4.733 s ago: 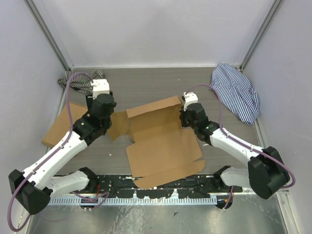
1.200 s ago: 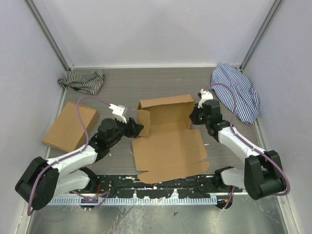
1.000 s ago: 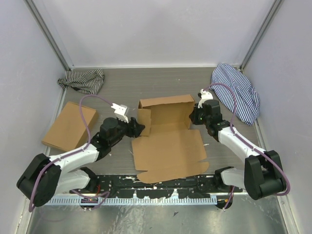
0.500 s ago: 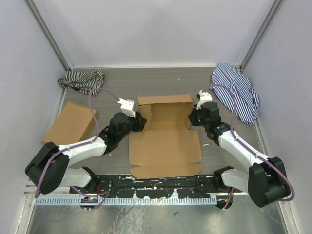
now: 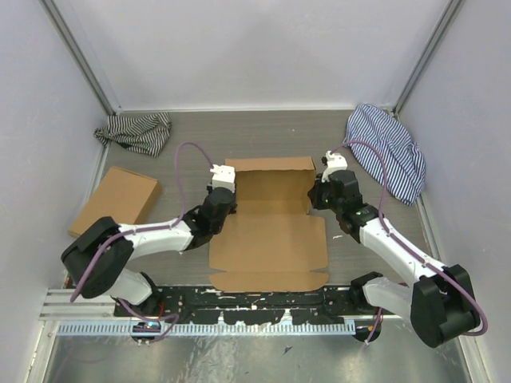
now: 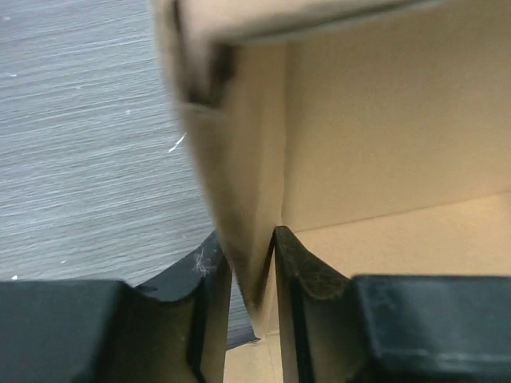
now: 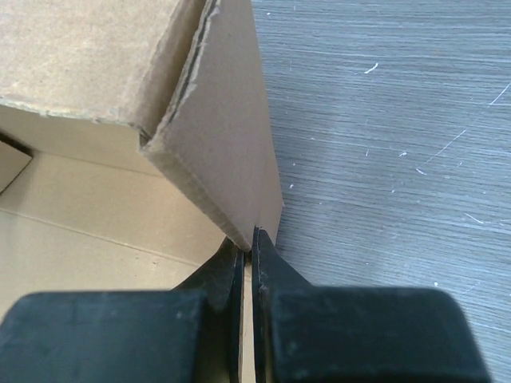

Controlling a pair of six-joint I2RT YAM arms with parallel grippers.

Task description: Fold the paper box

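Observation:
The paper box (image 5: 270, 231) is a brown cardboard sheet in the middle of the table, its far part raised into a shallow tray with a back wall and two upright side walls, its near panel flat. My left gripper (image 5: 227, 191) is closing on the box's left side wall (image 6: 243, 199). My right gripper (image 5: 315, 194) is shut on the right side wall (image 7: 227, 171), pinching its near lower edge. Both walls stand upright against the back wall.
A second flat brown cardboard box (image 5: 116, 201) lies at the left. A striped cloth (image 5: 136, 130) is bunched at the far left corner, and a blue striped cloth (image 5: 389, 150) lies at the far right. Enclosure walls stand on three sides.
The left arm swung in from the left and began closing on the left side wall, raising it upright. The box shifted square to the table. The right gripper kept its hold.

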